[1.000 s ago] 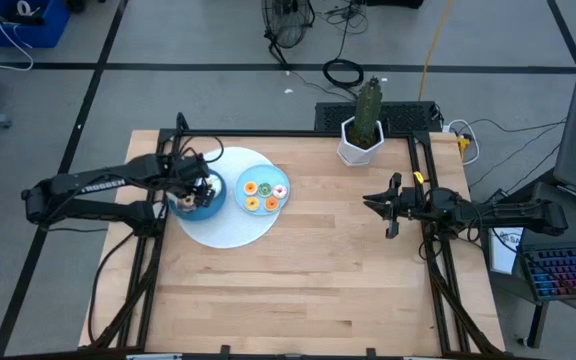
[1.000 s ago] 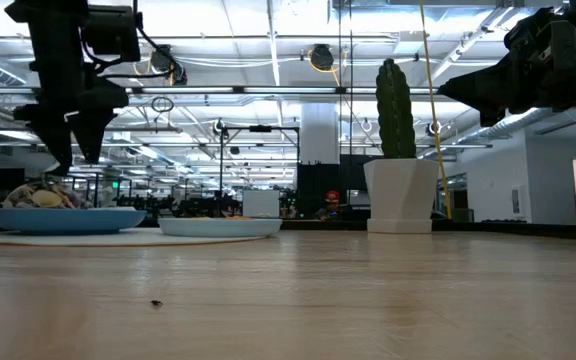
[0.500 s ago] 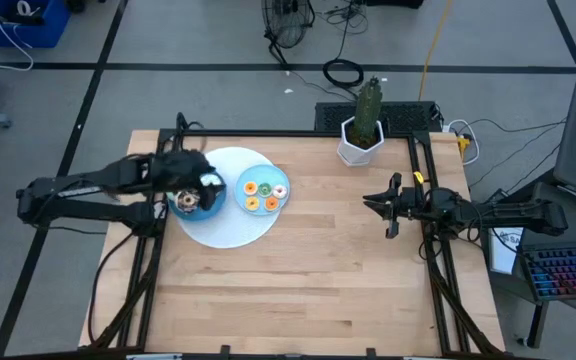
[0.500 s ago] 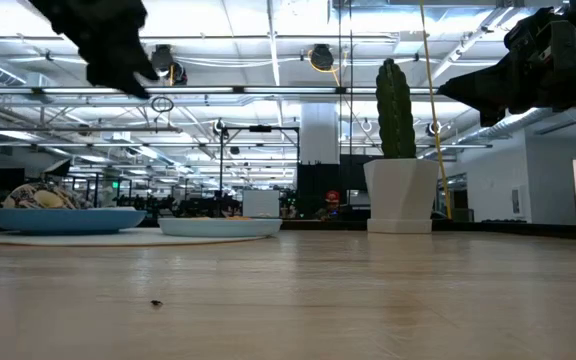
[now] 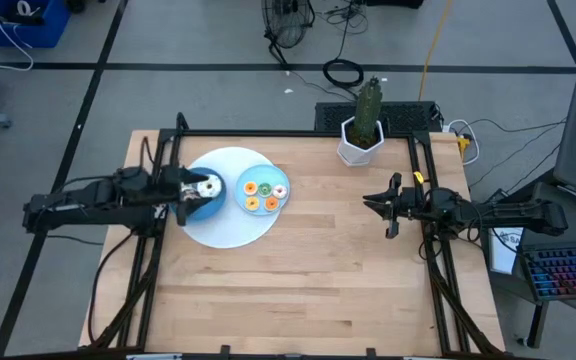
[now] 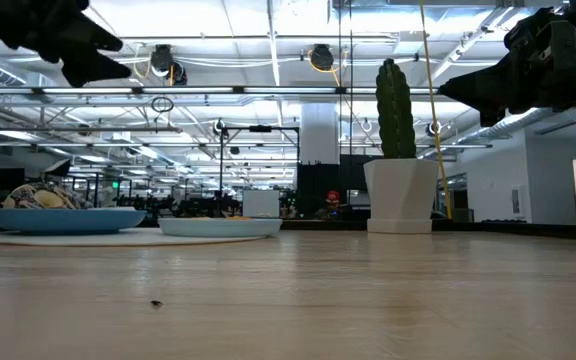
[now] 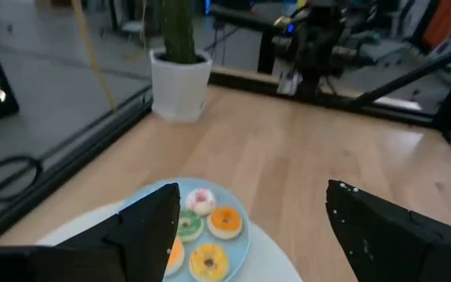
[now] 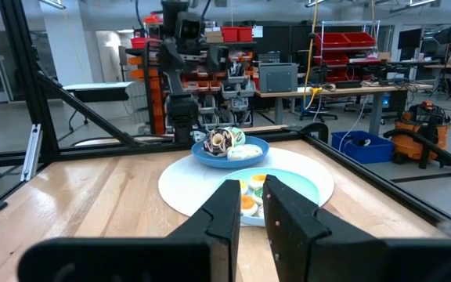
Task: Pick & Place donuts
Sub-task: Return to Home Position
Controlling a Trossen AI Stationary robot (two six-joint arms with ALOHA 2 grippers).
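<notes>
Two empty pincers over the wooden table (image 5: 318,270): left pincer (image 7: 253,193) spread wide, right pincer (image 8: 251,185) closed, workshop (image 6: 268,130) behind.

Left gripper (image 7: 253,192): black.
- Just ahead of it: light blue plate (image 7: 239,241) with pink-and-white donut (image 7: 201,200), orange donut (image 7: 225,222), green donut (image 7: 189,225) and yellow donut (image 7: 207,260).
- Beneath it: dark blue bowl (image 8: 233,162) with brown speckled donut (image 8: 220,141).
- White mat (image 5: 223,230).
- Pale wood table (image 5: 318,280).
</notes>
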